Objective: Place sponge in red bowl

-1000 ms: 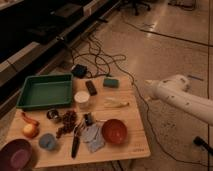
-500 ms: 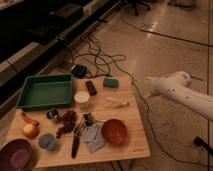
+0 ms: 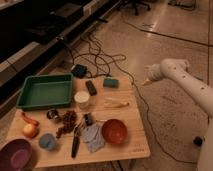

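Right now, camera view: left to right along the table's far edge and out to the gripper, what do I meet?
tray → black gadget → sponge → gripper, in the air right of the sponge, fingers open and holding nothing.

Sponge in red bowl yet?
No, the sponge lies on the table, apart from the red bowl; the claw hovers beyond its right edge.

My gripper hangs right of centre, off the wooden table. Between the teal-green sponge block and the round orange-red bowl, only a pale long object lies.
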Robot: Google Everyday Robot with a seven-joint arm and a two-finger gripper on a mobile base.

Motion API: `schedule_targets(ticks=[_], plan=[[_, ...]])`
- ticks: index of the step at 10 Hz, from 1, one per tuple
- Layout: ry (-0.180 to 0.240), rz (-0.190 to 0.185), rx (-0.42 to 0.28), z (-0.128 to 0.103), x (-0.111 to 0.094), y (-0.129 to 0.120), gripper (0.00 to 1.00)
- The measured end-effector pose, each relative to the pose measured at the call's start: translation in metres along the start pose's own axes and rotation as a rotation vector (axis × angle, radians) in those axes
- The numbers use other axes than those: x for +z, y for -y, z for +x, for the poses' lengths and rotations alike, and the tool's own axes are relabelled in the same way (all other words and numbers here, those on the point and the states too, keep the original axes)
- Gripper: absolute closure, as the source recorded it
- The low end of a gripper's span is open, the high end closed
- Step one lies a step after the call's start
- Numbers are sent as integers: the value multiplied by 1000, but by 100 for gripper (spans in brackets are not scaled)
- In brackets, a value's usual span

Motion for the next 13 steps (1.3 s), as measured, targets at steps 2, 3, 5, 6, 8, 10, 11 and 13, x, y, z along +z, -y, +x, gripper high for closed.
schedule_targets(ticks=[2,3,5,6,8,10,11,13], plan=[[54,-66,57,-13,20,2,35],[69,-92,75,-18,25,-2,35],[108,-161,107,-44,37,-20,35],[129,-192,114,-59,45,-28,35],[144,-239,117,-72,57,-36,35],[98,-265,94,-70,65,-35,35],[73,-291,77,-68,73,-28,35],[64,-317,67,-60,85,-18,35]])
